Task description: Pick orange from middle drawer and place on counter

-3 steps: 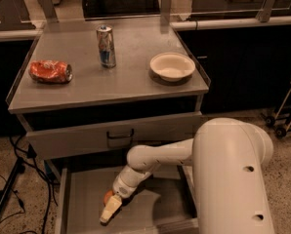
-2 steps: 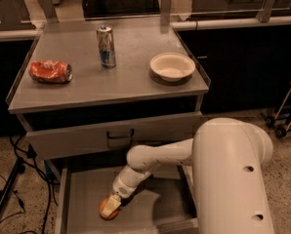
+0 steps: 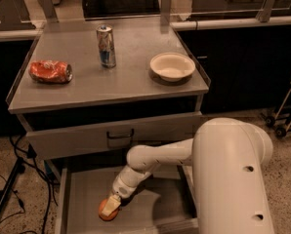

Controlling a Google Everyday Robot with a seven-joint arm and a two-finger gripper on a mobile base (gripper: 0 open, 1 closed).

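The gripper [image 3: 111, 205] sits on the orange [image 3: 106, 213] in the open middle drawer [image 3: 160, 206].
Whether it is clamped on the fruit cannot be told. Above, the counter [image 3: 87, 87] carries a red can [image 3: 50, 71], another can [image 3: 106, 46] and a white bowl [image 3: 172, 66].
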